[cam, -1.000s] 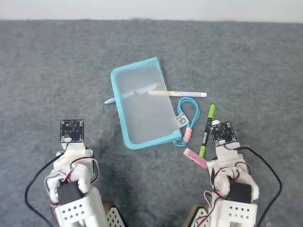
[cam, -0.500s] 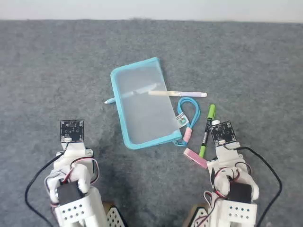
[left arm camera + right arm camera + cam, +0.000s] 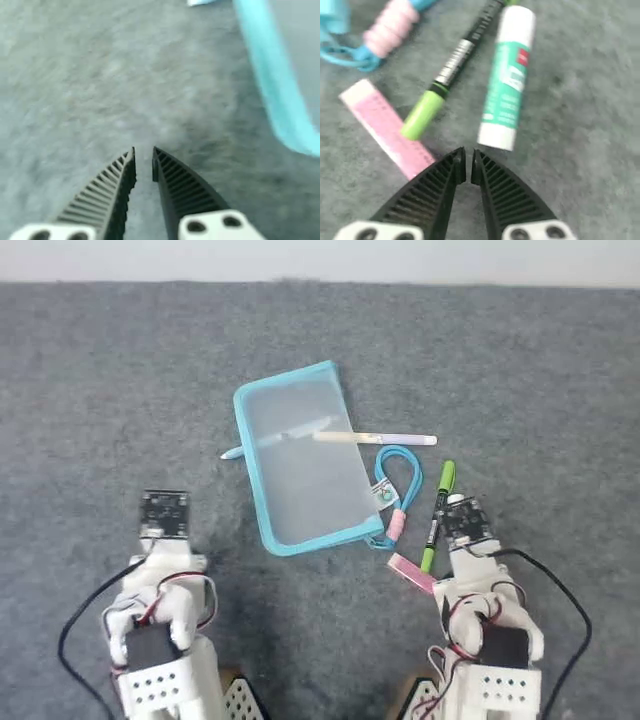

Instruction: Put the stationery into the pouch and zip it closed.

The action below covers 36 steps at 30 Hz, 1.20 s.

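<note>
The translucent pouch with a teal border lies flat mid-table. A white pen rests across its right edge, and another pen's tip sticks out on its left. Its blue strap carries a pink bead. Right of the strap lie a green-and-black marker and a pink eraser. My right gripper is shut and empty, just short of the glue stick, marker and eraser. My left gripper is shut over bare carpet, left of the pouch's teal edge.
Grey carpet covers the whole table, with open room left of and behind the pouch. The left arm and right arm stand at the near edge, their cables trailing beside them.
The left arm has swung slightly to the right, toward the pouch. The right arm has shifted a little to the left. The stationery and pouch have not moved.
</note>
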Available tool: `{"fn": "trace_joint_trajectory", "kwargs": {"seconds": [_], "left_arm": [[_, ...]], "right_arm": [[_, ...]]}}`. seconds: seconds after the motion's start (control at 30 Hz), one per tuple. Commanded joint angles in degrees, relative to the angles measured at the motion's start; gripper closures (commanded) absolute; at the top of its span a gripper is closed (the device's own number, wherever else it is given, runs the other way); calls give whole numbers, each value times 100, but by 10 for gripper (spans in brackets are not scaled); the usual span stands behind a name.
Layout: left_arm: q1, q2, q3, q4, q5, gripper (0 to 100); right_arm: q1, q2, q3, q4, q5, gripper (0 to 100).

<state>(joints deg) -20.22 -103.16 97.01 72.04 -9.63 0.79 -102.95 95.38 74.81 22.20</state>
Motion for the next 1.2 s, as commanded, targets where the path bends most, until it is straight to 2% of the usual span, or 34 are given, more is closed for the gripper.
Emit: {"fn": "trace_joint_trajectory", "kwargs": {"seconds": [0.0, 0.07, 0.2, 0.3, 0.43, 0.57, 0.73, 0.9, 1.1, 1.17], "left_arm": [[747, -114, -48, 44, -44, 949], [818, -114, -48, 44, -62, 949], [387, -114, -40, -79, -105, 947], [44, -114, -40, -308, -870, 945], [-185, -114, -40, -70, -1749, 945], [-193, -114, -40, -44, -1802, 946], [-193, -114, -40, -35, -1802, 946], [-193, -114, -40, -26, -1802, 946], [-193, -114, -40, -18, -1802, 946], [-193, -114, -40, -18, -1802, 946]], "right_arm": [[-505, -101, 105, 40, -18, 963], [-813, -101, 105, 40, -18, 965], [-1121, -101, 105, -101, 18, 963], [-866, -110, 88, -558, 9, 961], [-409, -101, 0, -1429, 26, 961], [233, -57, -703, -1376, 18, 961], [92, 374, -1538, -1015, -9, 961], [-286, 2290, -2488, -1455, -325, 961], [-1024, 5930, -4624, -1622, -1020, 957], [-1270, 7081, -5327, -1622, -1284, 924]]}}
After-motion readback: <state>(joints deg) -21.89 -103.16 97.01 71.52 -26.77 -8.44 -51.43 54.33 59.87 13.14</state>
